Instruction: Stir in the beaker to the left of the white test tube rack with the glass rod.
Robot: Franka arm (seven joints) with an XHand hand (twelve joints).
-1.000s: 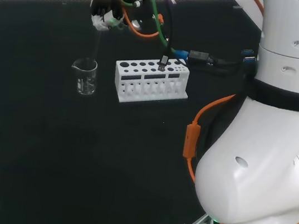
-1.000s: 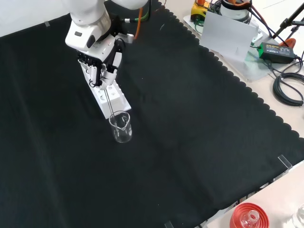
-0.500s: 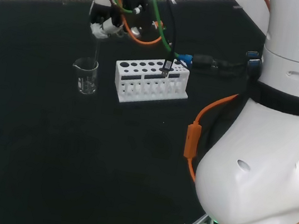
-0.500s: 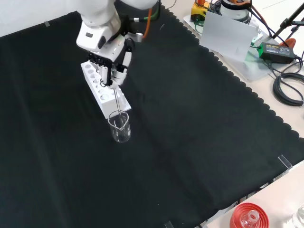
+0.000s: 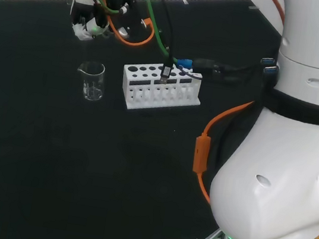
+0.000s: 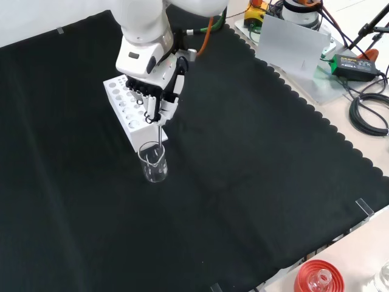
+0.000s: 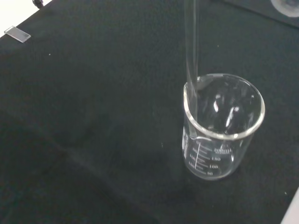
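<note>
A thin, brittle, slippery glass rod (image 7: 190,42) is pinched at its top by the hand's (image 6: 155,97) curled fingers, its tip lowered into the light glass beaker (image 6: 154,163).

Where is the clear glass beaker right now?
In the head view the clear glass beaker stands on the black cloth just left of the white test tube rack, below the hand; in the front view it stands below the rack.
</note>
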